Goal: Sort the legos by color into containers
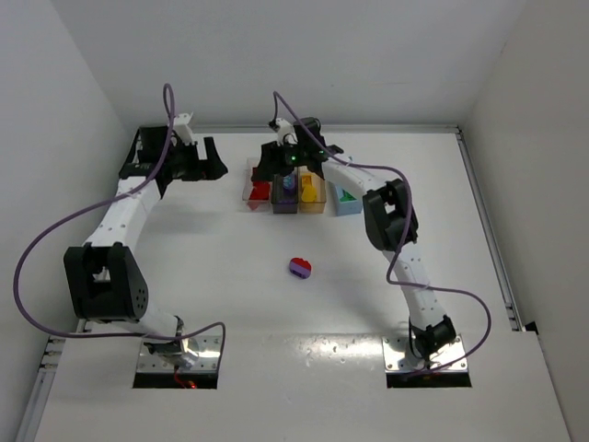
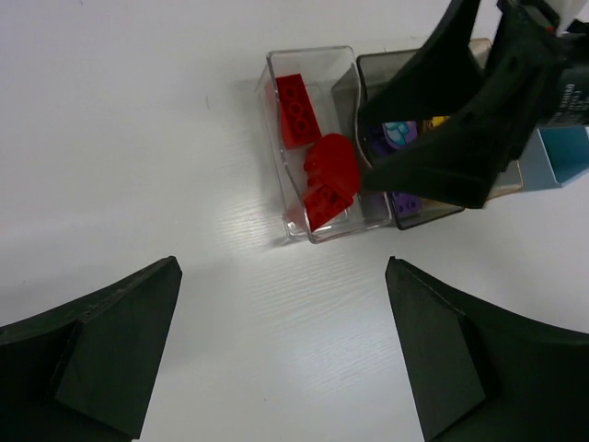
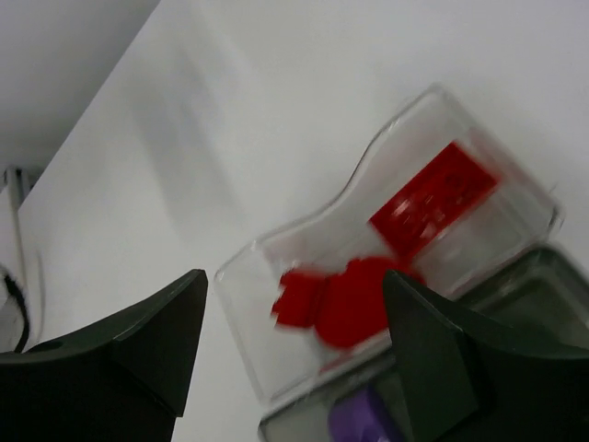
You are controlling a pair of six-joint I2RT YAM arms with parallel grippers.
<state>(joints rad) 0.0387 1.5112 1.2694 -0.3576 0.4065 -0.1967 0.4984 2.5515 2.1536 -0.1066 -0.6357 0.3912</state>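
Lying loose: a small red-and-purple lego clump (image 1: pixel 300 267) sits alone on the bench (image 1: pixel 221 276) at the middle of the top view, well apart from the bins.
Long axis: it appears to run left to right in that frame. The clump is red and purple bricks stuck together.
Bins: four stand in a touching row at upper centre: clear bin (image 1: pixel 250 193), smoky grey bin (image 1: pixel 284 206), tan bin (image 1: pixel 313 206), light blue bin (image 1: pixel 347 206).
Right fingers (image 1: pixel 268 168): apart and empty, hanging over the clear and grey bins. The clump lies straight down the frame from them, toward the arm bases.
Left fingers (image 1: pixel 210 158): apart and empty, at upper left, just beside the clear bin and farther from the clump.
Nearer arm: the right, by my judgement. It would need to pull back toward its own base and square the fingers across the clump's short side.
Left wrist view: shows red bricks (image 2: pixel 327 175) inside the clear bin (image 2: pixel 276 129), with the right arm's black gripper blocking most of the other bins.
Right wrist view: blurred. Between the spread right fingers (image 3: pixel 442 368) it shows the same red pile and a purple brick (image 3: pixel 354 419) at the bottom edge.
Only the top view: shows the loose clump. Neither wrist camera has it in frame.
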